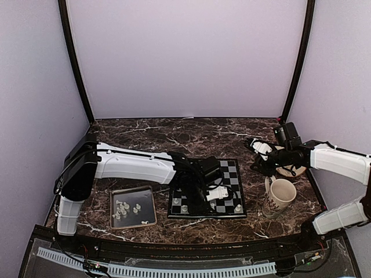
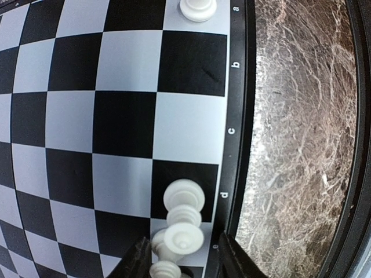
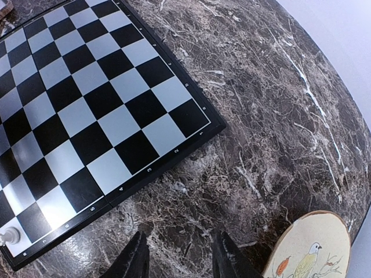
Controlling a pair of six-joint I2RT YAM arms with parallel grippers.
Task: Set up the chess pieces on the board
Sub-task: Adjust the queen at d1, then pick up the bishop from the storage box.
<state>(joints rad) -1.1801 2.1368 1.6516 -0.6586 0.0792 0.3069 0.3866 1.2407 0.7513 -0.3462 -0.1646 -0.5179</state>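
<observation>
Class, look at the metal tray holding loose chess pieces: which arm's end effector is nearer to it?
Left. The left end effector hangs over the board at its near edge, beside the tray; the right end effector is beyond the board's far right corner.

Black and light-grey checks on the board (image 2: 116,116) ahead of the black left fingers (image 2: 136,263), inside a thin dark border marked with small pale letters. Whitish, faintly translucent chess pieces (image 2: 184,197) just ahead of and between those fingers. Dark brown marbling with white veins across the worktop (image 2: 301,145) to their right. Right of the black right fingers (image 3: 132,260), a cream disc (image 3: 307,249) with a brownish rim, painted with a yellow-green bird and an orange spot.
</observation>
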